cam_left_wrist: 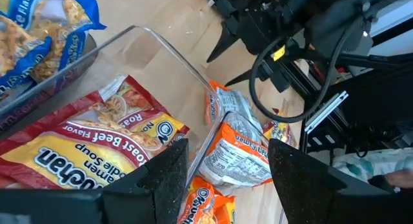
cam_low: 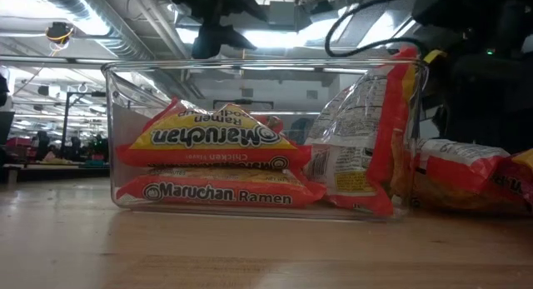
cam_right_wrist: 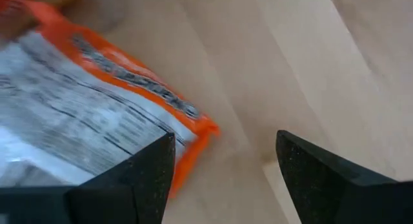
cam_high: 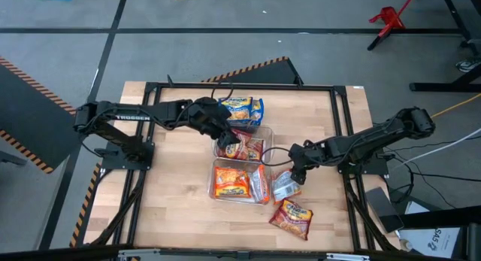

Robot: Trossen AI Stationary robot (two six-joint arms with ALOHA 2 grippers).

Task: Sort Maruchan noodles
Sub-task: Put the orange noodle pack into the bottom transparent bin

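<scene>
High view: packets lie in three places. Two blue packets sit on the bench (cam_high: 173, 208) beyond the far bin (cam_high: 242, 144), which holds red packets. Orange packets (cam_high: 233, 182) fill the near bin (cam_high: 217, 193). A silver-backed packet (cam_high: 285, 187) lies just beside that bin, and a red packet (cam_high: 291, 218) lies nearer the bench edge. The left hand (cam_high: 223, 138) hangs over the far bin; the right hand (cam_high: 297, 174) hangs over the silver-backed packet.

Low view: orange Maruchan packets (cam_low: 208, 160) are stacked flat in the clear bin (cam_low: 125, 139). One packet (cam_low: 362, 156) leans upright against the bin's end wall. Risk: a nudge from above could tip it, or slide the light bin.

Left wrist view: the left hand (cam_left_wrist: 226, 169) is spread and empty, straddling the rim of the bin (cam_left_wrist: 174, 53) over the roast beef packet (cam_left_wrist: 84, 140). Risk: closing here could catch the wall instead of the crinkly film.

Right wrist view: the right hand (cam_right_wrist: 222, 162) is spread, with the orange-edged packet (cam_right_wrist: 77, 108) under one finger (cam_right_wrist: 145, 166) only and bare bench under the other. Risk: judged off-centre, a close here may pinch only a corner, so the packet swings or slips; a flat packet may also skate away.
</scene>
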